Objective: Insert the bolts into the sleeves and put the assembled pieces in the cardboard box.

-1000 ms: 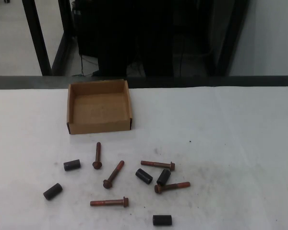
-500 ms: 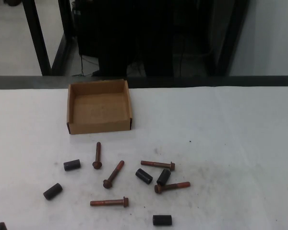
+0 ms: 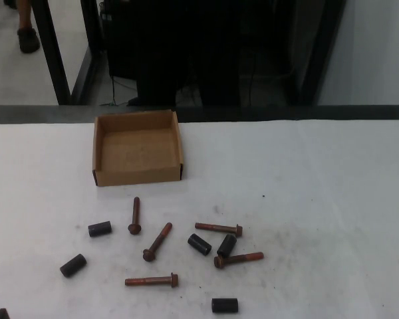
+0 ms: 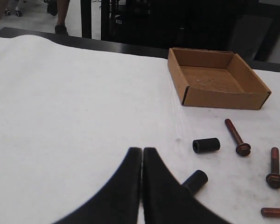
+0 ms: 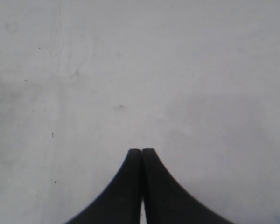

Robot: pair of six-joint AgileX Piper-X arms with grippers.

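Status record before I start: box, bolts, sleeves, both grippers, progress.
cardboard box: open top, nothing inside, on the bench beyond the parts
bolts: five, lying loose, none in a sleeve
sleeves: five, lying loose among the bolts
left gripper: shut, holding nothing, near one sleeve
right gripper: shut, holding nothing, over the bench
progress: no piece assembled yet

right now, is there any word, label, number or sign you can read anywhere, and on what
None can be read.
The cardboard box has plain walls.
Any stamping on the bolts or the sleeves is too small to tell.
The white bench carries only smudges.
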